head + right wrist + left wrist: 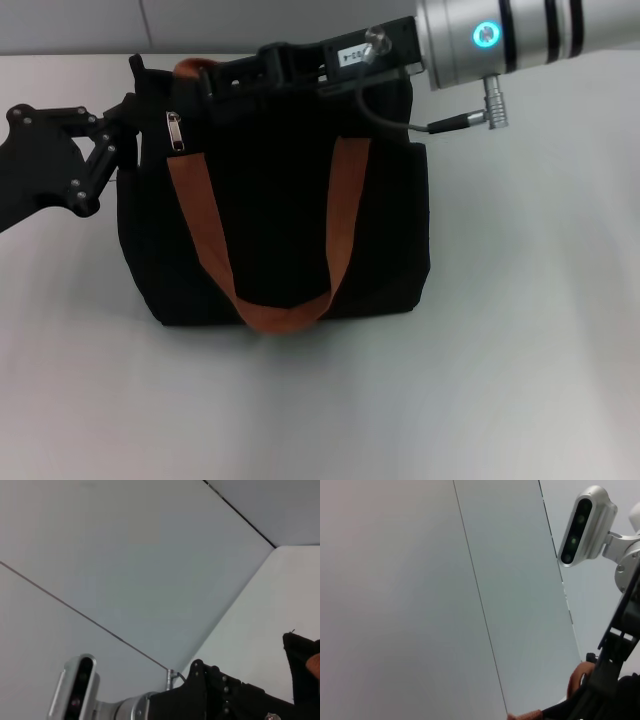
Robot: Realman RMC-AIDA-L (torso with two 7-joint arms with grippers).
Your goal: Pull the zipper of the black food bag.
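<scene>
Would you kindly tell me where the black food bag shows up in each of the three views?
Head view: the black food bag stands at centre, between both grippers.
Left wrist view: only its brown strap near the edge.
Right wrist view: a black corner at the edge.
Shared landmark: the brown strap.

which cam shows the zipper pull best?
Head view: the zipper pull hangs silver on the black food bag at its upper left, beside the left gripper. Both wrist views show only wall, arm parts and bag scraps; no pull.
</scene>
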